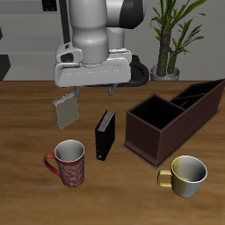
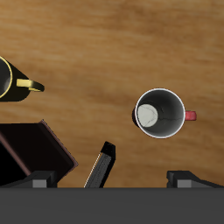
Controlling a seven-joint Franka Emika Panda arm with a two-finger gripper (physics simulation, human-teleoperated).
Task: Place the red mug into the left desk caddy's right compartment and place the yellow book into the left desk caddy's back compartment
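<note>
While the robot arm hangs above the wooden surface (image 1: 26,132), the end effector (image 1: 94,89) is positioned high over the middle of the layout, touching nothing; its fingers (image 1: 112,88) stand apart and empty, a state suited to a descent onto the first object.

The red-and-white speckled mug with the red handle (image 1: 68,163) stands upright near the front edge, mouth up, so its rim and handle remain accessible from above. The wrist view shows its pale interior (image 2: 159,112) clear of neighbours.

The small grey-tan book with the ridged edge (image 1: 64,112) stands farther back, tilted, close beside the end effector. The tall black book (image 1: 105,135) stands upright between it and the long dark maroon desk caddy (image 1: 149,141). The caddy's large square compartment (image 1: 156,112) faces the front and holds nothing, as do its narrower sections as far as visible. The plain yellowish-cream mug (image 1: 186,176) stands before the caddy, well apart from the speckled mug.

Count: two mugs, two books, one caddy, one potted plant (image 1: 167,35). Neither placement is done.
</note>
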